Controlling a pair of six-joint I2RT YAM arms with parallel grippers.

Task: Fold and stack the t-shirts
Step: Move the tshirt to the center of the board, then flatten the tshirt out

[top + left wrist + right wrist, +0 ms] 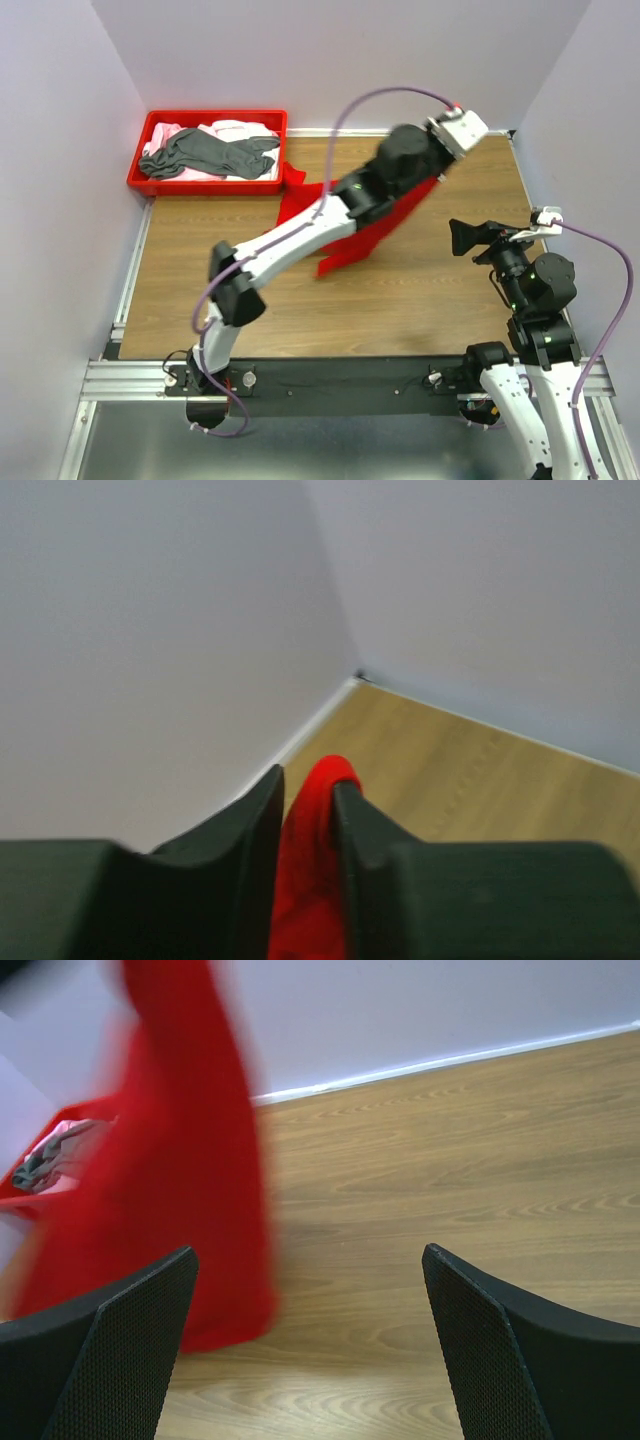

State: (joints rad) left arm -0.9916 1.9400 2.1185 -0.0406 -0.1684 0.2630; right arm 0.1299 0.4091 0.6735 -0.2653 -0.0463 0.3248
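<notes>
— Where does the folding stand?
— Barely begun, I'd judge. My left fingers (pixel 245 850) pinch the red t-shirt (pixel 348 245), which hangs above the far middle of the surface (pixel 400 300). Nothing is folded and there is no stack.
— And your other arm?
— My right fingers (pixel 130 1330) stand wide apart, empty, near the right edge.
— Counts?
— One red t-shirt. One grey t-shirt (pixel 205 152) lies over pale pink cloth (pixel 235 128) in the single tray (pixel 205 186); how many pale pieces, I cannot tell.

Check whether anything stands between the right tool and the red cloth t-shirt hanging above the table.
Nothing visible does. Only wooden tabletop shows between the right tool and the red cloth t-shirt.
</notes>
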